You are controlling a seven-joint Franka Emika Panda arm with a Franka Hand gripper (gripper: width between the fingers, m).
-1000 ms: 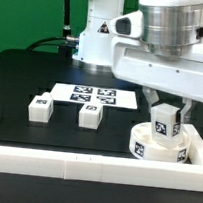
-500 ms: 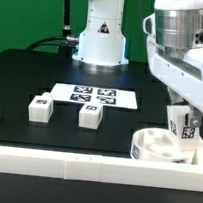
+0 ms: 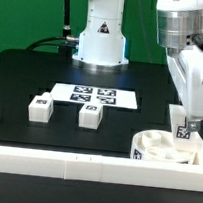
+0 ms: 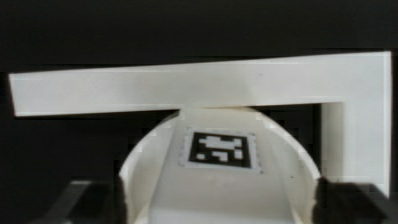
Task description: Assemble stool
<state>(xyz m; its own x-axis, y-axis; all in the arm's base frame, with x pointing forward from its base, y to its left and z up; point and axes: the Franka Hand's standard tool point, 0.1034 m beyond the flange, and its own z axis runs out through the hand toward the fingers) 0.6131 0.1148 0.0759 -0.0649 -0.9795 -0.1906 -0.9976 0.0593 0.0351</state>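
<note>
The round white stool seat [image 3: 157, 147] lies in the front corner at the exterior view's right, against the border rails. My gripper [image 3: 185, 120] is opening around a white stool leg [image 3: 185, 129] with a tag, upright over the seat's right part. In the wrist view the leg [image 4: 217, 150] fills the gap between the dark fingers [image 4: 82, 204] of my gripper [image 4: 217, 208]; the seat is hidden beneath it. Two loose tagged legs [image 3: 39, 107] [image 3: 89, 113] lie on the black table at the left.
The marker board [image 3: 95, 94] lies flat behind the loose legs. A long white border rail [image 3: 83, 165] runs along the front edge and meets another at the corner [image 4: 178, 85]. The robot base [image 3: 101, 34] stands at the back.
My gripper has carried the leg toward the exterior view's right, from over the seat's middle to over its right part. The loose legs have not moved.
</note>
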